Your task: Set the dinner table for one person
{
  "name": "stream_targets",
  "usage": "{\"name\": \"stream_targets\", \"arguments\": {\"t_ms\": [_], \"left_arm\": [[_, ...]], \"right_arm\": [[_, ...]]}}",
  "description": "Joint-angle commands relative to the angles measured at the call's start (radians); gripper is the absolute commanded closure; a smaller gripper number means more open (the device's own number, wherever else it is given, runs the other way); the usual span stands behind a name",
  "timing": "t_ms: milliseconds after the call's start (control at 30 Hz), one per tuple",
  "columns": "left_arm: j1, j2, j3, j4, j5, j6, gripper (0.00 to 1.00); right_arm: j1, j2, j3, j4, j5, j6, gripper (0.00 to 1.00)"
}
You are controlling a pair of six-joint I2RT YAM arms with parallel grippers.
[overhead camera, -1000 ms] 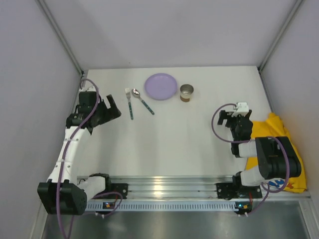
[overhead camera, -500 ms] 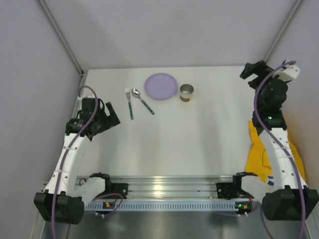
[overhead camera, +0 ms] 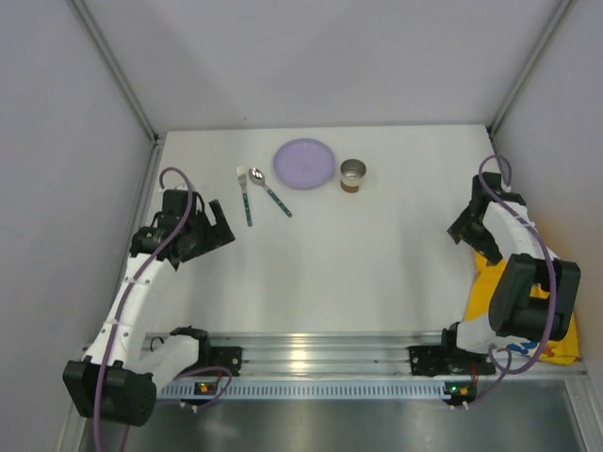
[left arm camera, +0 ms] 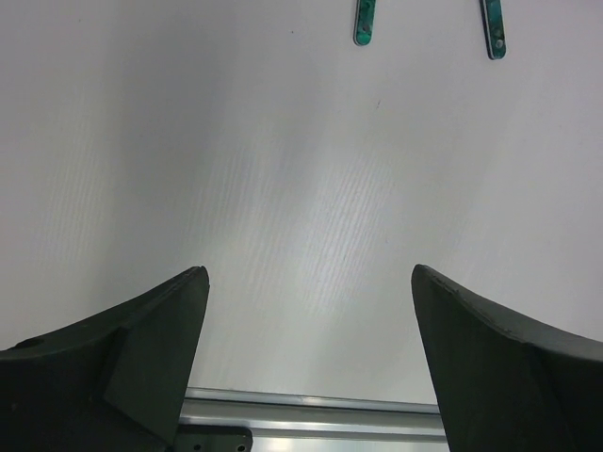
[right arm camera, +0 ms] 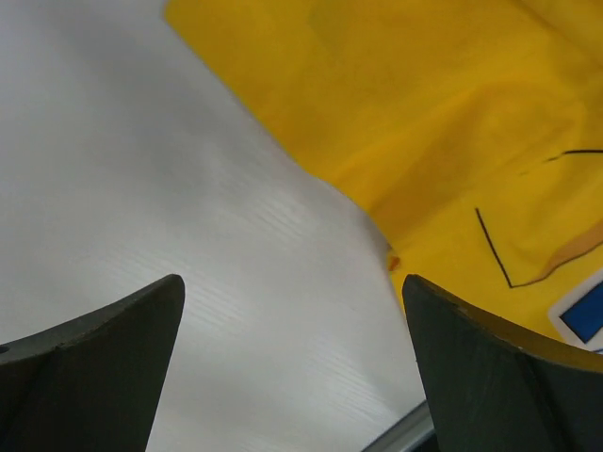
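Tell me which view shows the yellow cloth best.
Right wrist: the cloth fills its upper right, close and unobstructed, folds and printed lines clear. Top external shows only strips of it beside the right arm, which covers most. Left wrist shows none.

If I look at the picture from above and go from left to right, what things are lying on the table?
fork → spoon → purple plate → small cup → yellow cloth
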Motion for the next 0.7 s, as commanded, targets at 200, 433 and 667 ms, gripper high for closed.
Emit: {"name": "stream_targets", "arguments": {"t_ms": [200, 433, 667], "left_arm": [[-0.009, 0.025, -0.007, 0.070, 0.085, 0.005, 0.08], [-0.009, 0.056, 0.001, 0.085, 0.094, 0.007, 0.08], [-0.009, 0.041, -0.013, 0.083, 0.079, 0.005, 0.09]], "right_arm": [[-0.206, 0.116, -0.065, -0.037, 0.037, -0.043, 0.00], [-0.280, 0.231, -0.085, 0.046, 0.018, -0.086, 0.00], [-0.300, 0.213, -0.106, 0.104, -0.051, -0.105, 1.00]]}}
